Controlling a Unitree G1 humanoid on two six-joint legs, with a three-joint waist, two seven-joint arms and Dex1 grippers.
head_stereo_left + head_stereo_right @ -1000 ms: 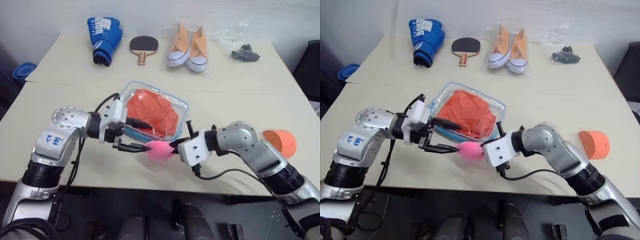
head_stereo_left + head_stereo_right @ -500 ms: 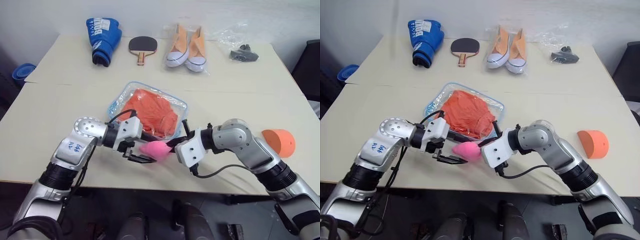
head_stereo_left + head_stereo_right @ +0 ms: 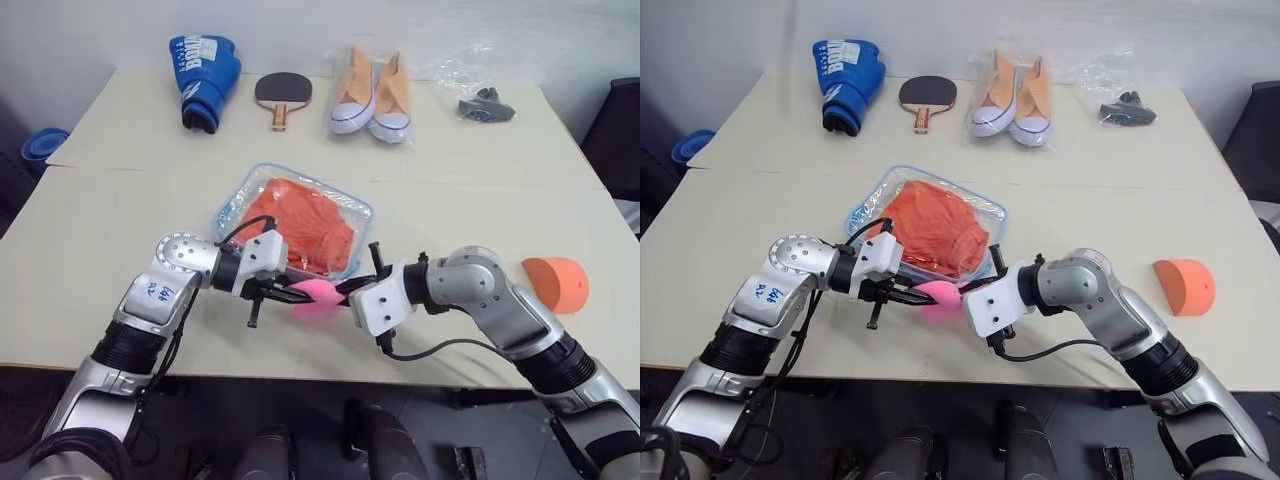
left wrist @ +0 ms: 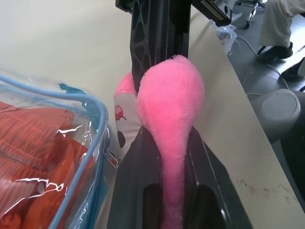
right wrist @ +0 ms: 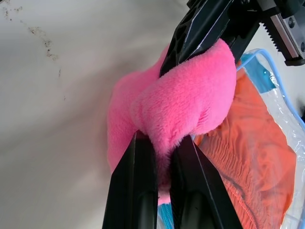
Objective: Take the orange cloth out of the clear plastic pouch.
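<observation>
Beige tabletop (image 3: 120, 220) carries the clear plastic pouch (image 3: 352, 212) near its middle, lying flat with the orange cloth (image 3: 305, 222) still sealed inside, filling most of it. At the pouch's 6 o'clock edge a fluffy pink pom-pom (image 3: 317, 297) hangs off it, apparently the zip pull. Both claws are clamped on that pom-pom: the left gripper (image 3: 292, 294) from 9 o'clock, the right gripper (image 3: 345, 293) from 3 o'clock. Two grips on one tuft open nothing, in my judgement. Better that one claw shifts to pin the pouch's blue-edged rim while the other draws the pull steadily along the zip, keeping the pull low so the pouch stays flat.
</observation>
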